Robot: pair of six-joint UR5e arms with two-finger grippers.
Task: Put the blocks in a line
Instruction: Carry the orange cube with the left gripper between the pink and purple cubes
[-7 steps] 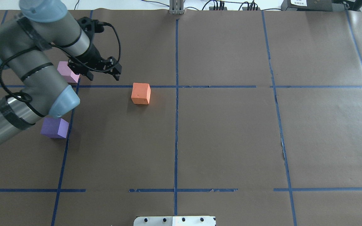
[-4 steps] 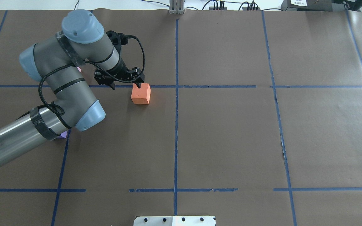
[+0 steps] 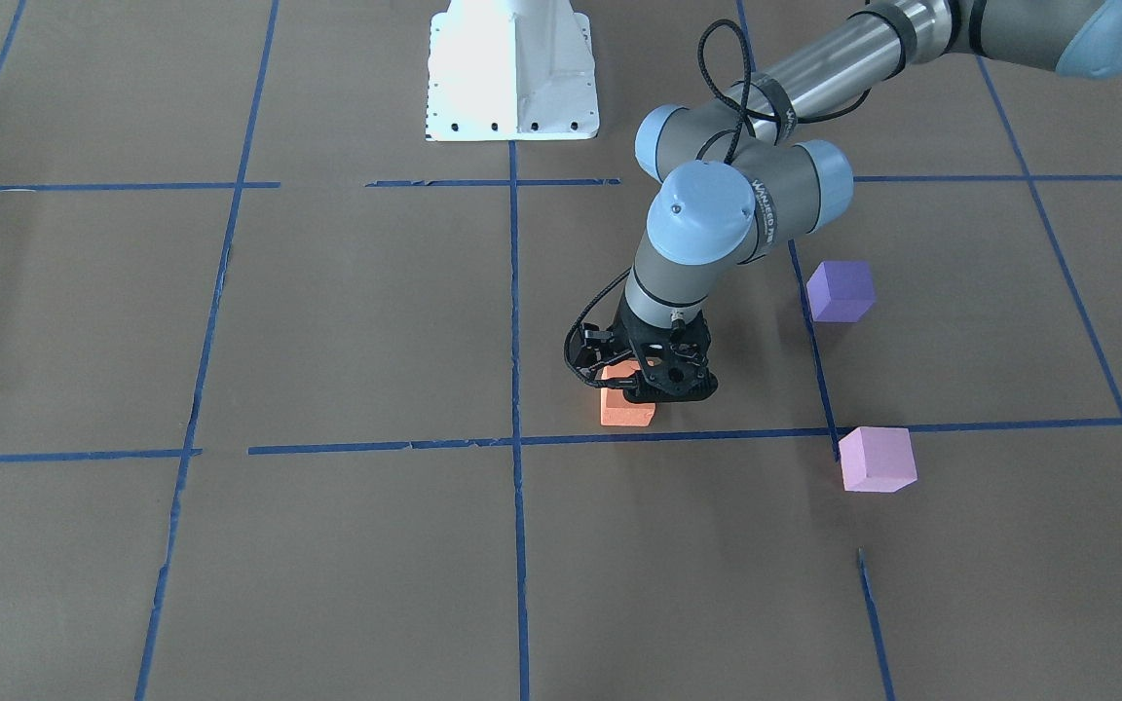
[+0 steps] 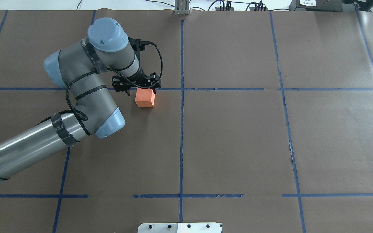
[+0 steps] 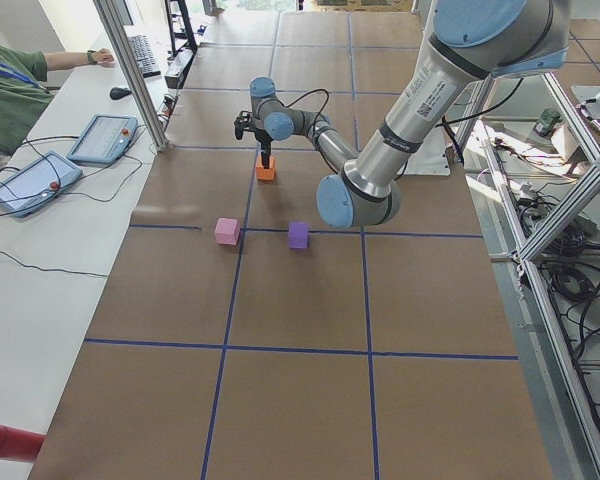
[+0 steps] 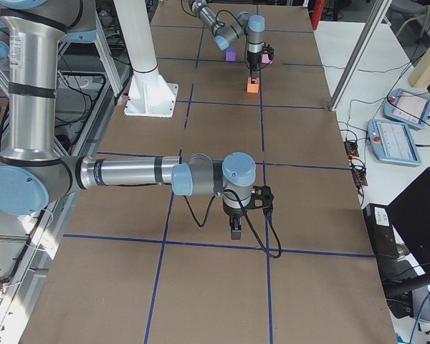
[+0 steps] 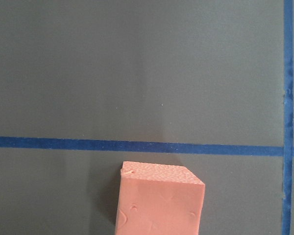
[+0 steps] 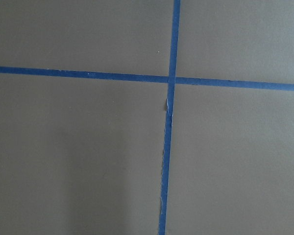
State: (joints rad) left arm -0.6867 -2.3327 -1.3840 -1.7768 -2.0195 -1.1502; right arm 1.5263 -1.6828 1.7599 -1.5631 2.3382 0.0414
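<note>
The orange block [image 4: 145, 99] sits just left of the table's centre line, also seen in the front view [image 3: 625, 411] and low in the left wrist view [image 7: 161, 205]. My left gripper [image 4: 141, 90] hovers open directly over its far edge, jaws spread to either side. The violet-purple block [image 3: 841, 290] and the pale pink block [image 3: 877, 459] sit apart on the robot's left side; my arm hides both in the overhead view. My right gripper [image 6: 234, 229] shows only in the exterior right view, high over bare paper; I cannot tell its state.
Brown paper with a grid of blue tape lines [image 4: 181, 129] covers the table. The white robot base [image 3: 512, 73] stands at the near edge. A metal post [image 4: 182, 8] and cables line the far edge. An operator's desk with tablets [image 5: 100, 140] lies beyond.
My left arm swung right, from beside the pink block to over the orange block. It now hides the pink and purple blocks in the overhead view. The blocks have not moved.
</note>
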